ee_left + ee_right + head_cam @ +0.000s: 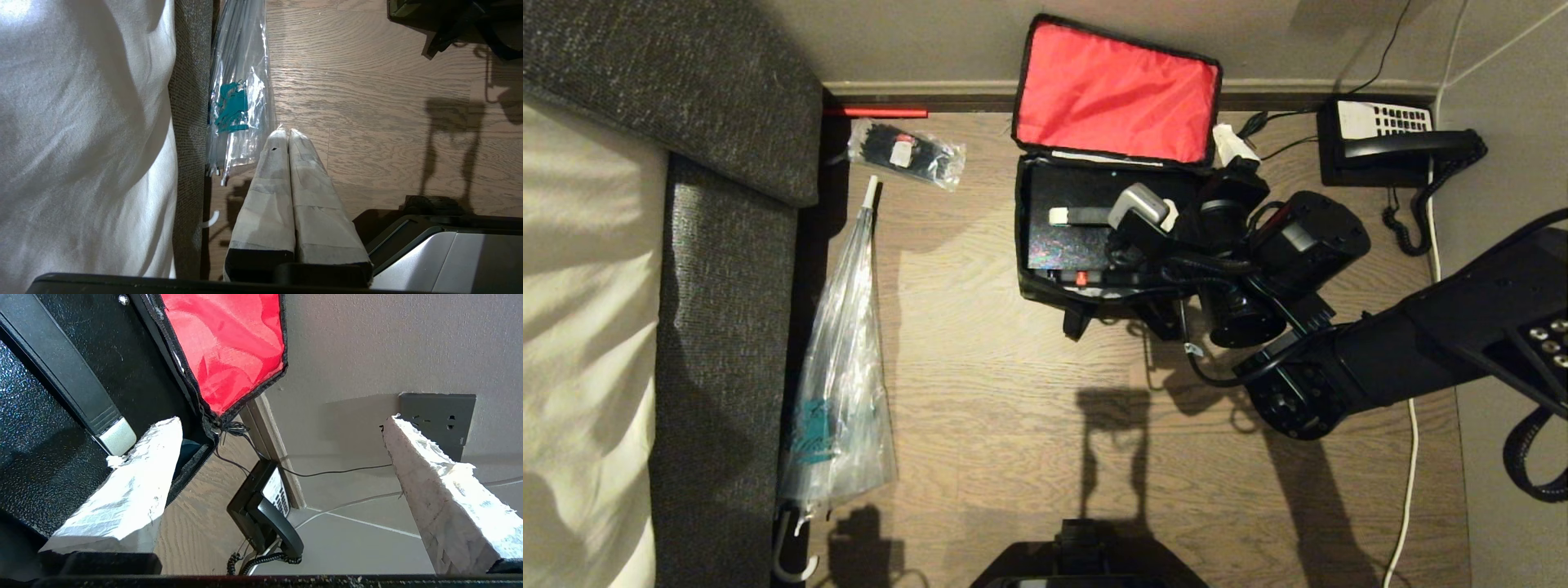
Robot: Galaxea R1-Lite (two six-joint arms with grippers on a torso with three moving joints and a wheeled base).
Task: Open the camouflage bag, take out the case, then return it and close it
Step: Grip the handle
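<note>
Seen from the head: camouflage bag (1045, 286) on the wooden floor (1013, 392) against the wall at about 12 o'clock, lid flipped back, red lining (1115, 90) facing up. Inside, at the centre of the bag, the black case (1066, 241), speckled and glossy, lying flat with a dark handle bar and a pale end cap on top.

Right gripper (282, 457) over the bag's 3 o'clock edge, fingers spread wide, nothing pinched between them; one taped finger (135, 486) above the case and bag rim, the other (433, 486) out beyond the bag, toward the wall socket (437, 416). No contact with the case to be made out.

Desk telephone (1388, 147) at about 2 o'clock on the floor, cord curling below it. Packet of black ties (907, 153) at 11 o'clock, clear umbrella (837, 384) along the sofa (719, 327) at 9 o'clock.

Left gripper (289, 141) raised beside the sofa and umbrella, taped fingers pressed together, holding nothing.
</note>
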